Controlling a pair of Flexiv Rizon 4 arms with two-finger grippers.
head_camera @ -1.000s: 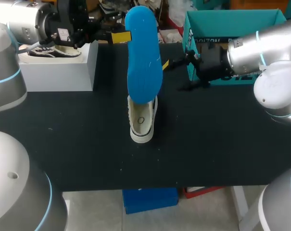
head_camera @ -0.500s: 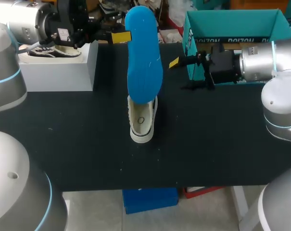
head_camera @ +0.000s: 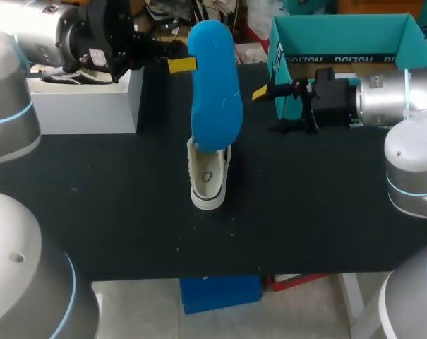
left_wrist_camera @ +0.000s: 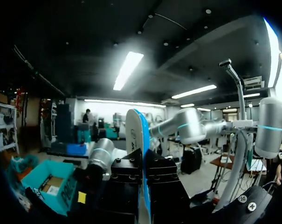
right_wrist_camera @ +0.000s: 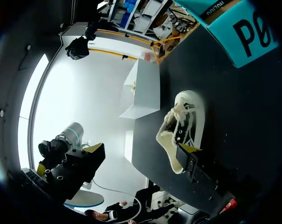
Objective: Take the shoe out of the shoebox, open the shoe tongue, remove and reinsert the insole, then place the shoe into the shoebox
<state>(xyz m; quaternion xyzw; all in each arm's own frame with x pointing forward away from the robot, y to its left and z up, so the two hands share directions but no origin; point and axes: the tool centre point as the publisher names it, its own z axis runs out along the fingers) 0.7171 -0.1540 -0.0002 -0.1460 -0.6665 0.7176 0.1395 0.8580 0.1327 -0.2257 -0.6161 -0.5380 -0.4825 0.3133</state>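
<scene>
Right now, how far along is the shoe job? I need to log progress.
Done: the shoe is out of the shoebox and on the table, and the insole is out. In hand: the left gripper holds the insole upright over the shoe; the right gripper is open and empty. Left: reinsert the insole, box the shoe.

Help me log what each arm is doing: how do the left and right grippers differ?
The left gripper is shut on the blue insole, holding it upright over the white shoe; the right gripper is open and empty. The left gripper sits by the white box, the right gripper beside the teal shoebox. Both have yellow tips and point toward each other; neither touches the white shoe.
</scene>
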